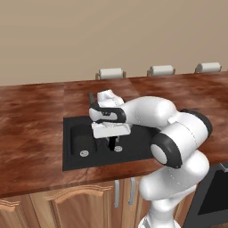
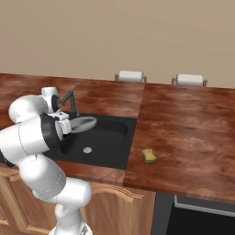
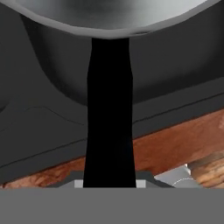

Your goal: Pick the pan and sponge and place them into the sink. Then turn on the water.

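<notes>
The silver-grey pan (image 2: 81, 124) hangs tilted over the black sink (image 2: 117, 147), near the left basin. In the hand view its bowl (image 3: 113, 15) is at the top, and the straight black handle (image 3: 109, 109) runs down into my gripper (image 3: 109, 183), which is shut on it. From the left base view the gripper (image 1: 112, 143) points down into the sink (image 1: 71, 133) above the silver drains. The yellow sponge (image 2: 148, 155) lies on the wooden counter just right of the sink. The dark grey faucet (image 2: 71, 98) stands behind the basin, with no stream coming from it.
The wooden counter (image 2: 183, 124) stretches wide to the right of the sink. White rolls (image 2: 131, 75) (image 2: 189, 79) stand along the back edge. A dark appliance (image 1: 213, 191) sits under the counter at the lower right, beside the cabinet doors (image 1: 67, 207).
</notes>
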{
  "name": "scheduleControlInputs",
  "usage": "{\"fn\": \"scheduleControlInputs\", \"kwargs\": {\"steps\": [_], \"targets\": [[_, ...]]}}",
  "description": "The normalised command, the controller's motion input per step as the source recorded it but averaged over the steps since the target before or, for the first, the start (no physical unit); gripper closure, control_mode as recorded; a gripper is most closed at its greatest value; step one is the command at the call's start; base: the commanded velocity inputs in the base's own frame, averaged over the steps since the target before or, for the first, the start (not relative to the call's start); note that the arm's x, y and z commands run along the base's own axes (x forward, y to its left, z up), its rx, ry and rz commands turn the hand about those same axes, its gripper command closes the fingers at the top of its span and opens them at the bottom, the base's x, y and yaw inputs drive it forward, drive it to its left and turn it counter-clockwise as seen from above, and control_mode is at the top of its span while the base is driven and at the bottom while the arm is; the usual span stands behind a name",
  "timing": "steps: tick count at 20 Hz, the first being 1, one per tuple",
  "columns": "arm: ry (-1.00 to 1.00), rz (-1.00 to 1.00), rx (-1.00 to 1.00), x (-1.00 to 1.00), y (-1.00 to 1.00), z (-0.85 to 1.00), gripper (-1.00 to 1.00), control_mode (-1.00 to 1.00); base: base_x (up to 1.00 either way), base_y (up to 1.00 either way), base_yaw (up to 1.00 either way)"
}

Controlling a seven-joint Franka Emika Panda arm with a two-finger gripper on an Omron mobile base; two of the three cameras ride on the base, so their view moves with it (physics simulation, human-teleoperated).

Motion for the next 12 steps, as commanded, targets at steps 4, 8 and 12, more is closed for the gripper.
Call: {"fn": "scheduleControlInputs", "kwargs": {"steps": [4,8,12], "targets": [[0.01,0.13,0.04,0.07,-0.20,-0.06,1.00,-1.00,0.00,0.00,0.00],[0.00,0.17,0.04,0.21,-0.10,0.00,1.00,-1.00,0.00,0.00,0.00],[0.00,0.15,0.03,0.28,-0.13,-0.04,1.00,-1.00,0.00,0.00,0.00]]}}
